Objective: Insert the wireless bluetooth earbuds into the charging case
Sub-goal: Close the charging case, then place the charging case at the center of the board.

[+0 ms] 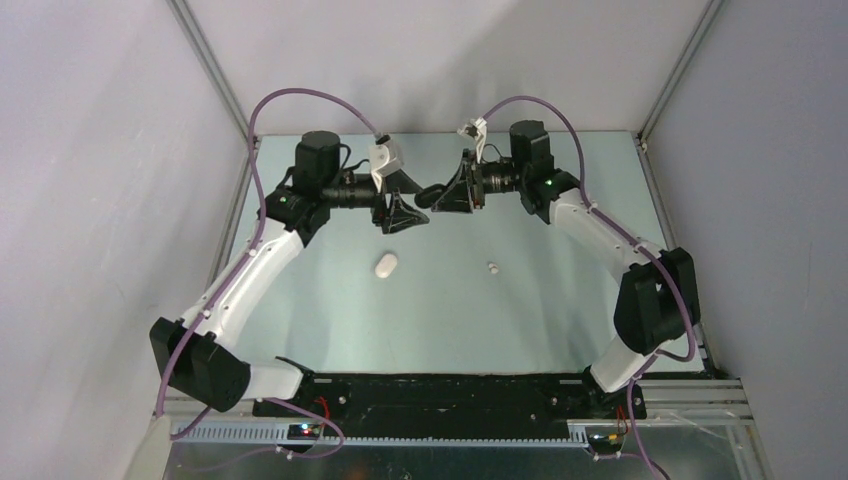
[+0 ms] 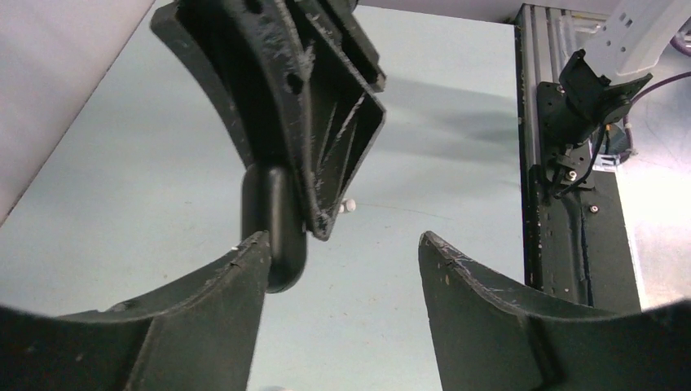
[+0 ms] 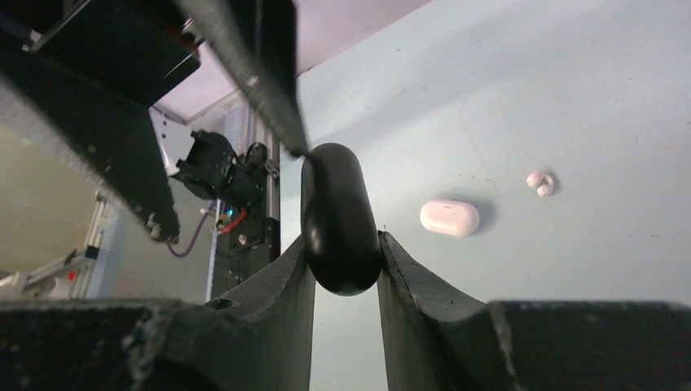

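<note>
Hands are meeting in the air beyond the white case (image 1: 386, 264), on the side away from the arm bases.

Right hand (image 3: 342, 240) is pinching a black case (image 3: 338, 195) between both fingers, set narrow. The oval is standing on end, its rounded lower end sunk between the fingertips and its upper end sticking out past them. It is looking closed.

Left hand (image 2: 344, 240) is standing wide apart, fingers spread, gripping nothing. One fingertip (image 2: 253, 252) is sitting right up against the end of the black case in the left wrist view. Whether it is touching, I cannot tell.

White case is lying flat on the counter (image 1: 560, 300), looking closed, and is sitting below the two hands and nearer the arm bases.

White earbuds (image 1: 492, 267) are lying on the counter to the right of the white case, near it but apart. The pair is sitting close together, well clear of both hands. In the right wrist view they are showing as two small pale beans just past the white case.

Purple cables (image 1: 300, 95) are arching over both arms, beyond the white case.
</note>
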Controlling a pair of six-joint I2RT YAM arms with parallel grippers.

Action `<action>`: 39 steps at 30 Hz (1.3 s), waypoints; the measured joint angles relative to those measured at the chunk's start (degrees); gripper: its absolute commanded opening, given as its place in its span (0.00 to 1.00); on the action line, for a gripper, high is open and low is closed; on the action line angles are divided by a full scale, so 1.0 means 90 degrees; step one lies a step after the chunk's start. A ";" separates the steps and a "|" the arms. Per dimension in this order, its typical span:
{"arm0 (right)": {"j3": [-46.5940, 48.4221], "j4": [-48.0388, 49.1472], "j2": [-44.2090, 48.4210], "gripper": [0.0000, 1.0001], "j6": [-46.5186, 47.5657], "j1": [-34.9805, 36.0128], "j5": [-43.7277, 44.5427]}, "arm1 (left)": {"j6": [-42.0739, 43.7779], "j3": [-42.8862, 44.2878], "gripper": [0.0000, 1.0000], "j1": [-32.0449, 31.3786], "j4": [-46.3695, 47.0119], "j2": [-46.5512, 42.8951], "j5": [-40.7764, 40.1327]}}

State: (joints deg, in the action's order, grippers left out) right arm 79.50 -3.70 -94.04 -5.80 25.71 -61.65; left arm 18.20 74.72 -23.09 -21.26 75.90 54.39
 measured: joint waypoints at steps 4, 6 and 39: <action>0.0000 0.0345 -0.0199 0.00 -0.0495 -0.0017 0.0129 | 0.0087 0.0007 0.72 -0.0036 -0.0039 0.0000 -0.0027; 0.0000 0.0393 -0.0245 0.00 -0.0571 -0.0044 0.0151 | 0.0160 0.0007 0.74 -0.0075 -0.0061 -0.0007 -0.0279; 0.0418 -0.3186 -0.3055 0.08 -0.0010 -0.2203 0.2089 | 0.0216 -0.0622 0.82 0.0325 -0.2620 -0.0330 -0.5134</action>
State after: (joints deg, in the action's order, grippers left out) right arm 83.26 -32.38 -121.54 -5.89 5.89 -42.85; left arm 20.14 69.12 -20.16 -44.84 72.93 8.19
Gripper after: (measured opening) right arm 0.344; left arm 0.820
